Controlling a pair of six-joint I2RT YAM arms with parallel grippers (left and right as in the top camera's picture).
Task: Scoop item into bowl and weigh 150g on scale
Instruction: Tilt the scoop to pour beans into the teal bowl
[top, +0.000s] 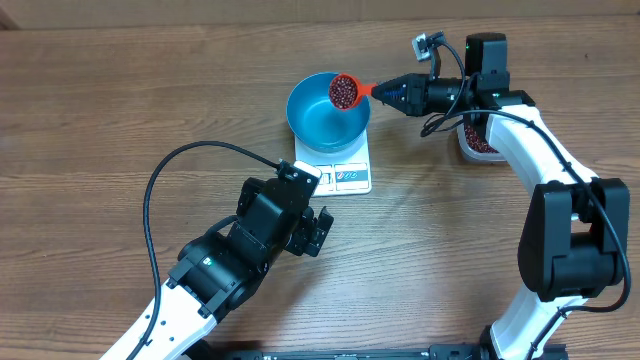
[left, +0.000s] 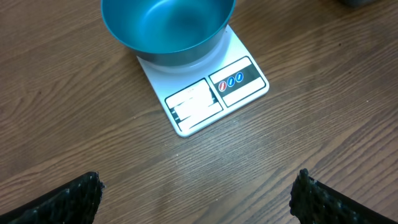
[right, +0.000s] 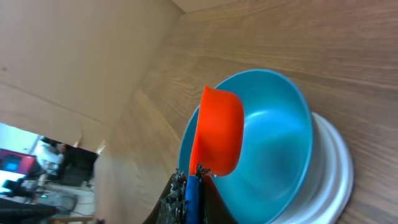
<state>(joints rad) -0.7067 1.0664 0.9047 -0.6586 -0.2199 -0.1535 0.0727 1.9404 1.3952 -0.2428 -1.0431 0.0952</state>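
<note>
Left gripper (left: 199, 198) waits at frame bottom, jaws wide apart, clear of the scale (left: 205, 102) — right gripper (top: 388, 92), clamped on the scoop (top: 364, 89), holds beans (top: 343, 92) level over the bowl (top: 318, 122), upper centre, ready to tip

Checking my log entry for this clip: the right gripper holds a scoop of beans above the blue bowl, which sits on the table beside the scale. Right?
Not quite. The blue bowl sits on the scale, not beside it, as the left wrist view shows. The rest stands: the right gripper holds a scoop of beans above that bowl.
</note>
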